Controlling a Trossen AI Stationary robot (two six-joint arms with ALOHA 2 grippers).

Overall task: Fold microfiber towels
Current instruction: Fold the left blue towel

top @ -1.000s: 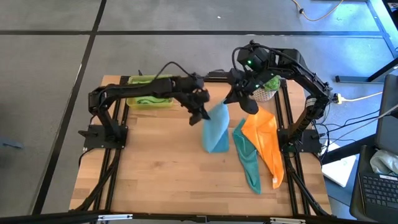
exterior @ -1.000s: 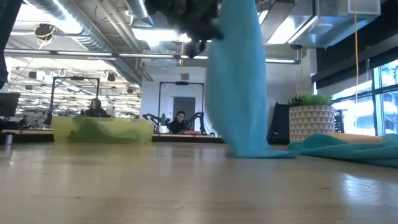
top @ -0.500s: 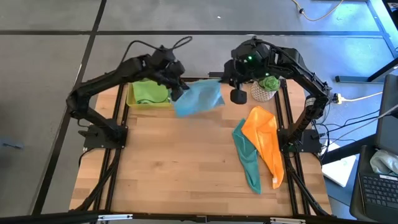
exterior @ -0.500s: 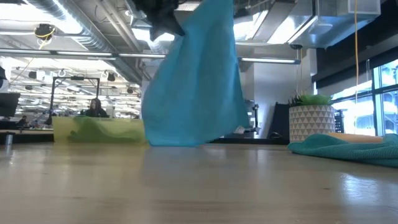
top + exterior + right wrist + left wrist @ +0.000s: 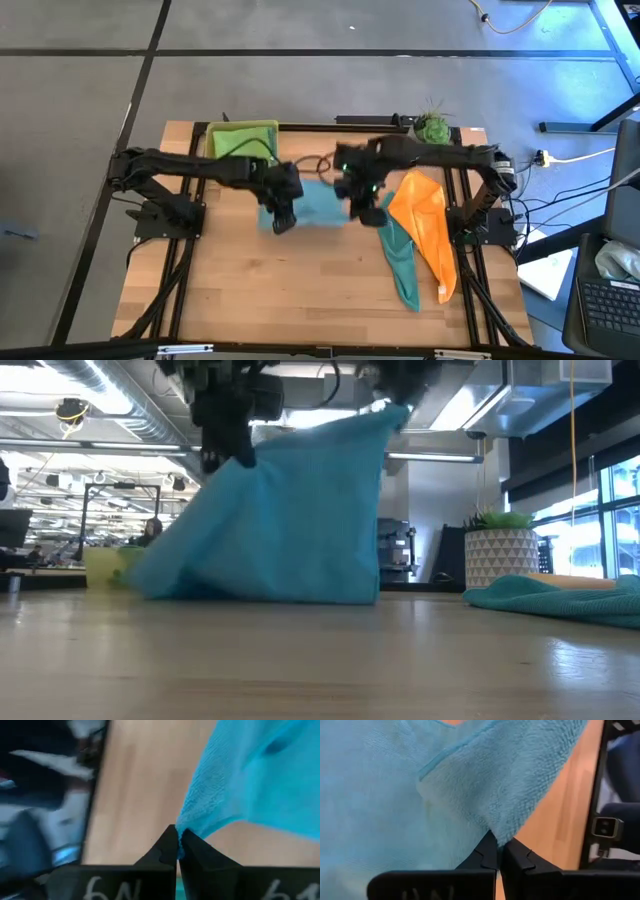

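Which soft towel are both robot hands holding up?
The light blue microfiber towel, pinched by the left gripper and right gripper. The orange towel and teal towel lie untouched.

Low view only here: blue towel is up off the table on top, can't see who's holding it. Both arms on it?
Observer: Yes. Left gripper is shut on a corner of the light blue towel; wrist view shows the fingers pinched together on the cloth.
Operator: And the right?
Observer: Right gripper is shut on the opposite top corner.
Operator: Anything beside it on the right? I only see teal.
Observer: An orange towel lies partly over the teal towel, right of the blue one.
Operator: Tray?
Observer: Tray at the back left holds a lime green towel.
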